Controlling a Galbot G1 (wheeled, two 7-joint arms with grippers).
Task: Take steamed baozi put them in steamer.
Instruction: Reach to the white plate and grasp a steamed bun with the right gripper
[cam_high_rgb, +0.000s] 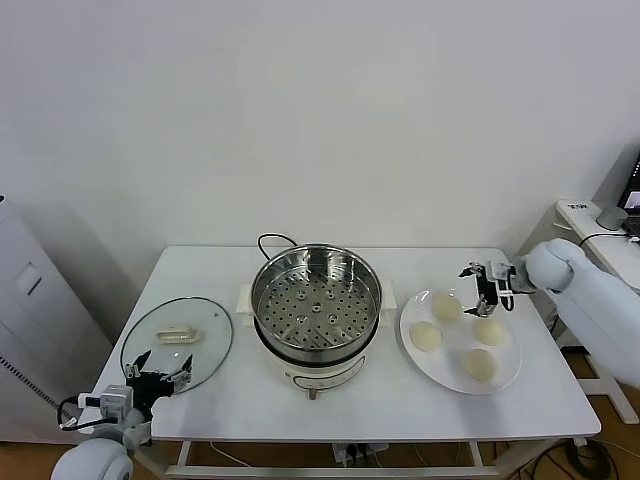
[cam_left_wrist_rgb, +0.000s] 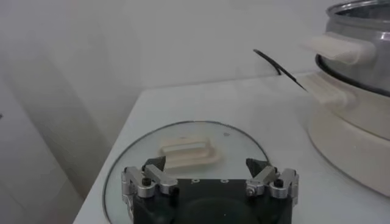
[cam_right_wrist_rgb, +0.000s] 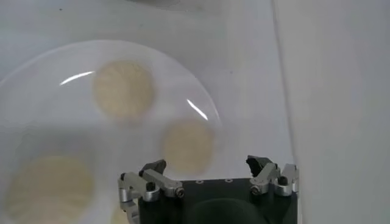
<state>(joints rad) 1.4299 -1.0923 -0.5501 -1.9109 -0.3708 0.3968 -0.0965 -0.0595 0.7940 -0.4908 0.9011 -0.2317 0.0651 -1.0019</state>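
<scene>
Four steamed baozi (cam_high_rgb: 447, 306) sit on our white plate (cam_high_rgb: 508, 372) near the tabletop's right edge; our right gripper (cam_high_rgb: 483, 286) hovers over the plate's far rim with jaws wide and empty, poised, we judge, to drop onto a bun; the steamer (cam_high_rgb: 316, 300) waits uncovered at the centre; our left gripper (cam_high_rgb: 158, 377), open and empty, idles beside the glass lid (cam_high_rgb: 178, 340) at the front-left corner.

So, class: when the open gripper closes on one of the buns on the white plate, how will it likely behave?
The baozi look soft and doughy, so one would probably dent under the right gripper. Rounded tops suggest it could roll if nudged on the smooth plate. Probably light for its size.
</scene>
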